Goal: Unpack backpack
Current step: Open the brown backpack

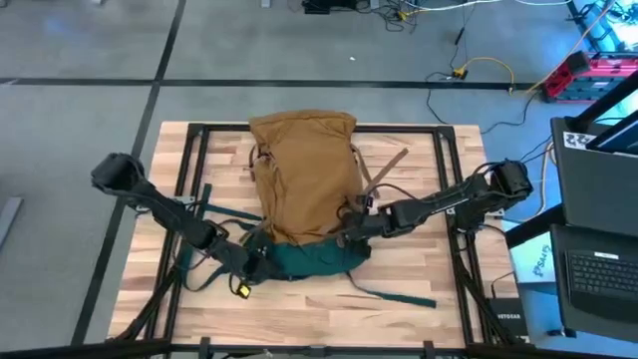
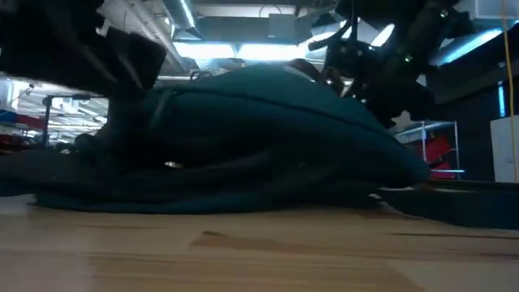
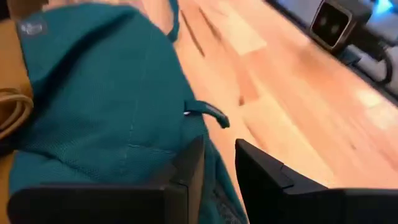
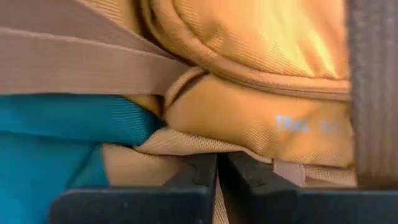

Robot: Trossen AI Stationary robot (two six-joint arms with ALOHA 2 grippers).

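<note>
Backpack [image 1: 304, 175] lies flat at the centre of the high view on the slatted wooden worktop [image 1: 419, 289]. Tan-brown body toward the top of the frame, dark teal base toward the bottom. Loose teal straps trail out to lower left and lower right of the pack.

Left claw [image 1: 251, 267] sits at the pack's lower-left corner, against the teal base. In the left wrist view the two dark fingers [image 3: 186, 171] stand a narrow gap apart, nothing between them, with teal fabric [image 3: 99, 112] just beside and above them and bare wood running off to the upper right. A small dark box with a lens [image 3: 333, 22] shows at the top right of that view.

Right claw [image 1: 351, 227] is at the pack's right edge, where tan meets teal. In the right wrist view its fingers [image 4: 199, 171] are nearly together, only a thin slit between; a fold of tan fabric [image 4: 249, 118] lies right at the tips. Cannot tell whether fabric is pinched in the slit. A flat tan webbing strap [image 4: 81, 71] crosses the upper left of that view.

Low view: teal bulk of the pack [image 2: 259, 138] fills mid-frame, resting on the wood; dark arm parts at upper left and upper right.
</note>
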